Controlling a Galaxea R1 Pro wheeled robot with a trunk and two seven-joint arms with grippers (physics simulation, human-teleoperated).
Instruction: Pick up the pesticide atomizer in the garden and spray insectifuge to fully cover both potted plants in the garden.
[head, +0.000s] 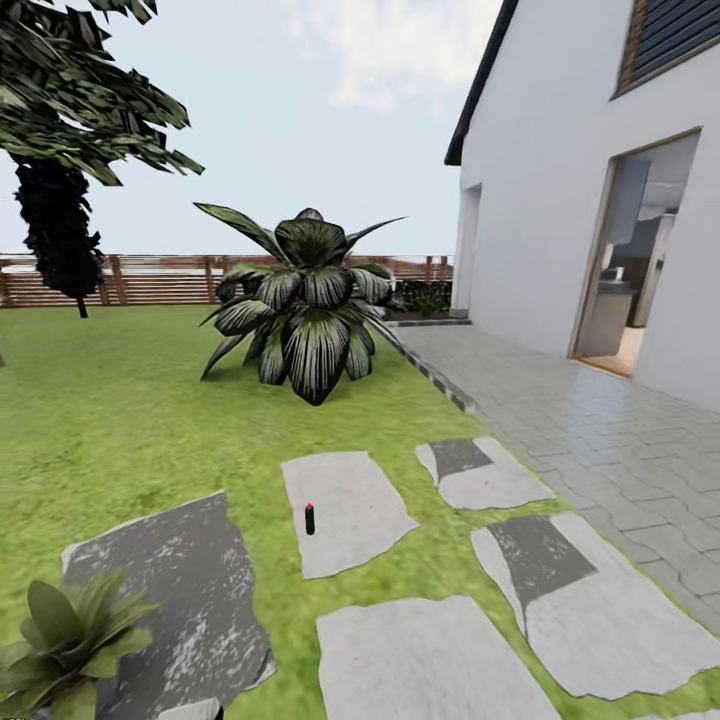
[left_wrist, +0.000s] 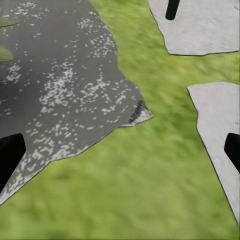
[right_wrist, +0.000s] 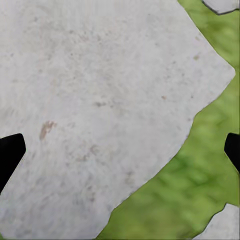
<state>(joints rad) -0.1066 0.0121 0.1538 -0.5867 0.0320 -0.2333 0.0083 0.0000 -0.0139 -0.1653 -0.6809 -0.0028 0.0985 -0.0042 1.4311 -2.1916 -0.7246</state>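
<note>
The pesticide atomizer (head: 309, 518), a slim dark bottle with a red top, stands upright on a pale stone slab (head: 345, 510) in the lawn. Its dark lower part also shows in the left wrist view (left_wrist: 172, 9). One potted plant (head: 62, 640), a low rosette of pointed green leaves, sits at the near left beside a dark slab (head: 180, 590). My left gripper (left_wrist: 120, 152) hangs open over grass and the dark slab's edge, well short of the bottle. My right gripper (right_wrist: 120, 150) is open above a pale slab (right_wrist: 90, 110), holding nothing.
A big dark-leaved bush (head: 310, 300) grows mid-lawn behind the slabs. A white house with an open doorway (head: 640, 260) and a paved walk (head: 600, 430) lie to the right. A brown slatted fence (head: 150, 280) closes the back, with a dark tree (head: 60, 200) at left.
</note>
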